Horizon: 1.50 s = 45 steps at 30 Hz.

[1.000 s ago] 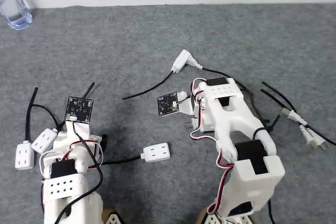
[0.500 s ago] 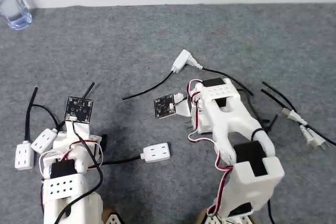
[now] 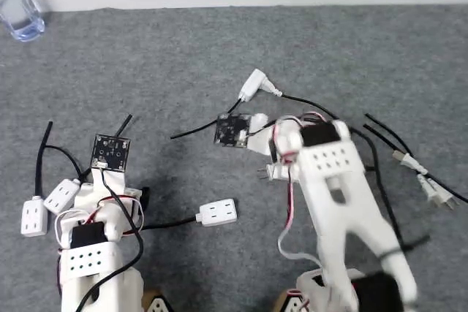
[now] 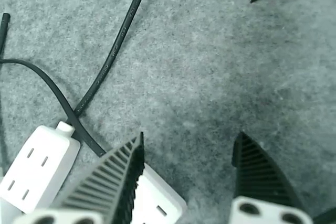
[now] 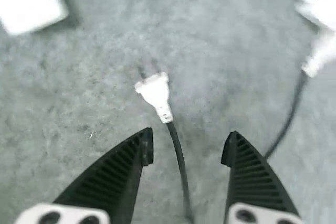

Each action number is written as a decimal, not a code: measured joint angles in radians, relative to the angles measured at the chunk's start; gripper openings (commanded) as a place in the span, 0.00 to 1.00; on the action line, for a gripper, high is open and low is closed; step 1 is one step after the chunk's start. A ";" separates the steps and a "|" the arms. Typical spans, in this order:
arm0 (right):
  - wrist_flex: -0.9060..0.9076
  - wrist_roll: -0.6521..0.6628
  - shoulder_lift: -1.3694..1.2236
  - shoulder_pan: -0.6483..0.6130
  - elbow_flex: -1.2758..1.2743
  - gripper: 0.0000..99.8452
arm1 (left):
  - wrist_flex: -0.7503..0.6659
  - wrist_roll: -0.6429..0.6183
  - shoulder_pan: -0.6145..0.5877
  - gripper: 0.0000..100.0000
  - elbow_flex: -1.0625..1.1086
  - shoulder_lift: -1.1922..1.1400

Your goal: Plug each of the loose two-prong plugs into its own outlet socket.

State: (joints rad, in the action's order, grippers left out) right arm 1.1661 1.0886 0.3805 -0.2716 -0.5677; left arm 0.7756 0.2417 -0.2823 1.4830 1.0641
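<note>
**Right jaws standing wide over the plug's cord**

Your right gripper [image 5: 190, 135] is gaping wide and gripping nothing. Its jaws are straddling the black cord [image 5: 177, 156] that is trailing back from a white two-prong plug [image 5: 155, 92]. That plug is lying just ahead of the fingertips and apart from them. Its long axis is running nearly in line with your reach, tilted a little, and its prongs are pointing away from you. So, as I judge it, you are needing to go forward along the cord, not sideways, before closing on the plug body.

On the grey surface [image 3: 146, 56] this plug is sitting about midway between the left and right edges. Beyond its prongs and off to one side, a white single socket [image 5: 29, 1] is waiting, closer to the near edge in the high view.

Your left gripper [image 4: 191, 139] is also spread open and empty. It is hanging over bare surface by the near left corner, with two socket blocks [image 4: 34, 169] lying close beside one jaw. It is well apart from the plug, so the right arm is clearly the nearer one for this pick.
</note>
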 measured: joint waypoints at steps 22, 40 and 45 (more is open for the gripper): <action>-0.439 -0.391 0.463 0.080 -0.608 0.21 | 0.000 0.000 0.000 0.25 0.000 0.000; -0.422 0.169 0.115 0.028 -0.462 0.21 | 0.000 0.000 0.000 0.25 0.000 0.000; -0.333 0.259 -0.087 0.021 -0.295 0.21 | 0.000 0.000 0.000 0.25 0.000 0.000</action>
State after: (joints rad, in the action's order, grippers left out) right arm 0.8332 1.3479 0.2931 -0.2501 -0.8623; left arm 0.7756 0.2417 -0.2823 1.4830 1.0641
